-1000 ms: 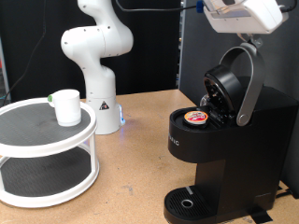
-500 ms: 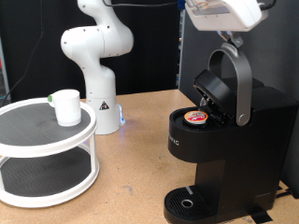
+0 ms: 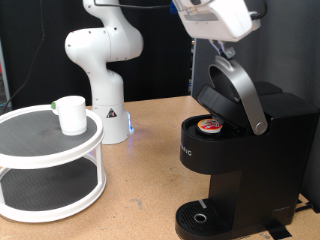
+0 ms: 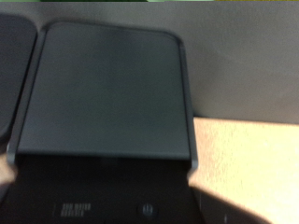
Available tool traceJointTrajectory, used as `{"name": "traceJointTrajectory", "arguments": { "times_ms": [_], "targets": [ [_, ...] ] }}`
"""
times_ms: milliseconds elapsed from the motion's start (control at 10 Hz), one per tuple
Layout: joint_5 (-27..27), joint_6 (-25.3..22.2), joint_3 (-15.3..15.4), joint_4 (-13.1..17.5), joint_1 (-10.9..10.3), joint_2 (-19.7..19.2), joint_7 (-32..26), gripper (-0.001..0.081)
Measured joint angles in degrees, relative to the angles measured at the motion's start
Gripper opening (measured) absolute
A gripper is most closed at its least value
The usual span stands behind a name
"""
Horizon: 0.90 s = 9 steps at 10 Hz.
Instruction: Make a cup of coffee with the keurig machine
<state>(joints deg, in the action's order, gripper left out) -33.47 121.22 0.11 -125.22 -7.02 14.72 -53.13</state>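
Gripper (image 3: 224, 45): at 1 o'clock in the exterior view, white hand body just under the frame's top edge, fingers pointing down onto the handle's top end; finger spacing hidden by the hand body and handle, so wide or narrow cannot be told.
Silver-grey handle (image 3: 240, 92): long axis running from about 11 o'clock at the gripper down to 5 o'clock at its pivot on the machine's side; upper end touching or just beside the fingers, exact contact not resolved.
Hinged lid (image 3: 213, 100): tilted, partly raised, front edge hanging over the pod chamber, gap open towards 7 o'clock.
Pod (image 3: 210, 125): seated in the round chamber, red-marked top visible beneath the lid, at about 6 o'clock from the gripper.
Keurig machine (image 3: 250, 165): filling the 3 to 5 o'clock part of the exterior view; round drip base (image 3: 203, 219) at 6 o'clock, bare, no mug on it.
Cup (image 3: 71, 114): at 9 o'clock, upright on the top tier of the white round rack (image 3: 52, 145), well apart from machine and gripper, lying towards 8 o'clock from the gripper.
Wrist view: dark flat lid top (image 4: 107, 89) filling most of the picture, tan tabletop (image 4: 248, 163) beside it; no fingers visible there.
Judged stage: pod loaded, lid not fully down, cup not yet under the spout.
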Motion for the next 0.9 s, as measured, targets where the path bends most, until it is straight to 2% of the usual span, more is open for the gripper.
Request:
{"name": "traceJointTrajectory", "arguments": {
  "times_ms": [900],
  "targets": [
    [6.5, 0.2, -1.2, -3.6, 2.9, 0.4, -1.9, 0.0004]
  ]
}}
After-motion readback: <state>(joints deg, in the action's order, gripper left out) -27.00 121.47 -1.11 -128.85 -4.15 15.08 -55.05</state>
